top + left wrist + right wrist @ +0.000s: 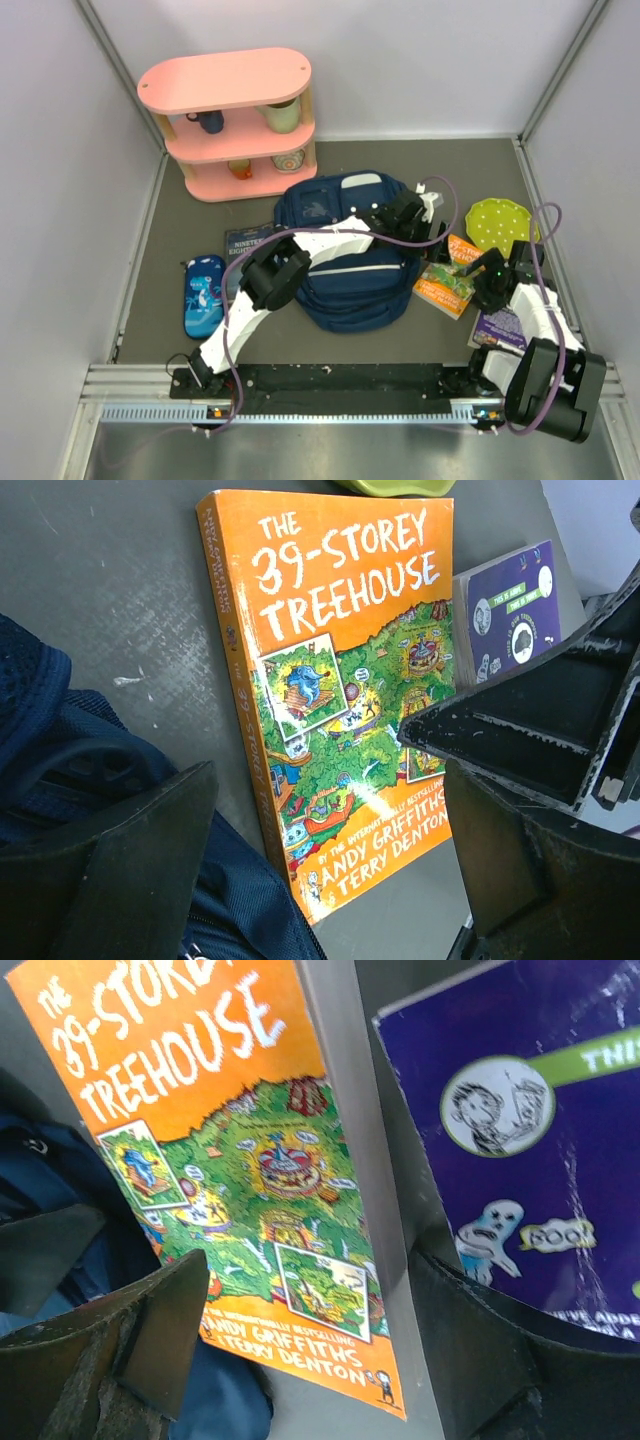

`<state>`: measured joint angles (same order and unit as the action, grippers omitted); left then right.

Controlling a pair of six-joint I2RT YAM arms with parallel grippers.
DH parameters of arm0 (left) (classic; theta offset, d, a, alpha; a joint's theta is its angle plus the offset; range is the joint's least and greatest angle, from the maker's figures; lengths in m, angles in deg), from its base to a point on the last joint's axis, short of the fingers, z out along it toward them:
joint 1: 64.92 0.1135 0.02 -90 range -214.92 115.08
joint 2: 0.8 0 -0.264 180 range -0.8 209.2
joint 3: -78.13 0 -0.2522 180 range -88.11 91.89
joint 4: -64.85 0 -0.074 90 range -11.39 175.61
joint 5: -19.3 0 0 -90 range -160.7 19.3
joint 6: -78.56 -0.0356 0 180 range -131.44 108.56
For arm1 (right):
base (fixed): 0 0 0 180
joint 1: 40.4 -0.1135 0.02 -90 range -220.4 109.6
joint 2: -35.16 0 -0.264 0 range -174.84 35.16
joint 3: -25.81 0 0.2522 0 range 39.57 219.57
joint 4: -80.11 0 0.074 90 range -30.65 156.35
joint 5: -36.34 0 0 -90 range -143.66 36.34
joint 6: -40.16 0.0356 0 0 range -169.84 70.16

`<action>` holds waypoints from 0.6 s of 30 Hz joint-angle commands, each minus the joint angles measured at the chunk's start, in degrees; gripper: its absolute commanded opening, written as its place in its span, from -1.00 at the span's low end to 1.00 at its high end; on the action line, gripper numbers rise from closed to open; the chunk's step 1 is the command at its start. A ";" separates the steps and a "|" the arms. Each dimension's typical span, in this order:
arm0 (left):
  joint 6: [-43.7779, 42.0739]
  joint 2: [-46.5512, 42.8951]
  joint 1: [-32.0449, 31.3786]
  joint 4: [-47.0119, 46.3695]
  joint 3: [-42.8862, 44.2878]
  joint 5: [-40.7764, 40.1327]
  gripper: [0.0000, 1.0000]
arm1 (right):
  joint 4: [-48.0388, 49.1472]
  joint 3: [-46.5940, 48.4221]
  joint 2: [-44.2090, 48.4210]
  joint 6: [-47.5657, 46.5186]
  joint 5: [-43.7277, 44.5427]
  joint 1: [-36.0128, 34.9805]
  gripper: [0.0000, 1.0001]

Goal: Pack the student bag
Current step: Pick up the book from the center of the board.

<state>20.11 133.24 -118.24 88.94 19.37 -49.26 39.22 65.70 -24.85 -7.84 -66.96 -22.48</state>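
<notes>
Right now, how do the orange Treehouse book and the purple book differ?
The orange book has a green treehouse drawing on its cover; the purple book shows pale cartoon figures. The orange book lies next to the student bag; the purple book lies farther from it. Both lie flat on the table, covers up.

We look down on the whole desk from behind the arms; both wrist cameras hover close over the 39-Storey Treehouse book at three o'clock.
</notes>
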 commanded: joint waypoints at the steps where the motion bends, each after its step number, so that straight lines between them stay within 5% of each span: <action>1: 1.40 3.51 0.59 0.49 0.36 4.58 0.97 | 3.49 0.24 -3.35 -0.87 0.56 0.55 0.59; 12: 6.24 7.55 0.41 -2.94 0.01 12.40 0.96 | 6.39 -0.38 -1.25 -0.16 -1.99 0.55 -0.03; 18: 7.12 8.08 0.41 -4.35 -0.87 13.20 0.95 | 6.57 -0.73 -0.99 -0.08 -3.22 0.63 -0.06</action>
<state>25.38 137.52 -116.86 82.30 19.72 -39.34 42.69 65.11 -27.06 -8.30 -67.29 -22.20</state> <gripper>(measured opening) 0.975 0.478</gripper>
